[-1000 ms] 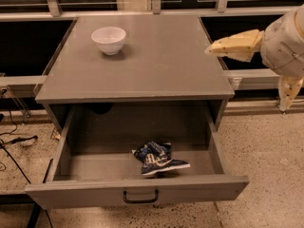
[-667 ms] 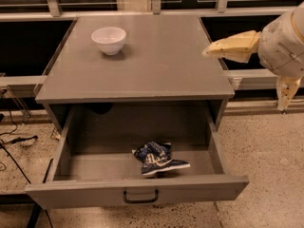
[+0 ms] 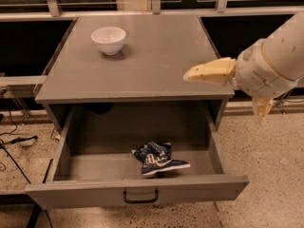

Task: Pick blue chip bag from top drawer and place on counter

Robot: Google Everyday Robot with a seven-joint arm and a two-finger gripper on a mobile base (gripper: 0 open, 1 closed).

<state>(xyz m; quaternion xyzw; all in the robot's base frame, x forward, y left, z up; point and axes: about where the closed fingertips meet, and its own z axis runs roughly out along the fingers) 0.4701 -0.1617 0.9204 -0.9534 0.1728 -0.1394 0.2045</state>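
Note:
The blue chip bag (image 3: 157, 158) lies crumpled on the floor of the open top drawer (image 3: 137, 192), a little right of its middle. The drawer is pulled out, with its dark handle at the middle of the front panel. The counter (image 3: 156, 61) is the grey cabinet top above it. My gripper (image 3: 211, 72) hangs at the right, level with the counter's front right corner, above and to the right of the bag and well apart from it. It holds nothing that I can see.
A white bowl (image 3: 109, 40) stands on the counter at the back left. My thick white arm (image 3: 273, 65) reaches in from the right edge. Cables (image 3: 14, 141) lie on the speckled floor at the left. A railing runs behind the cabinet.
My gripper has moved slightly left, over the counter's right front edge. The bag, drawer and bowl have not moved.

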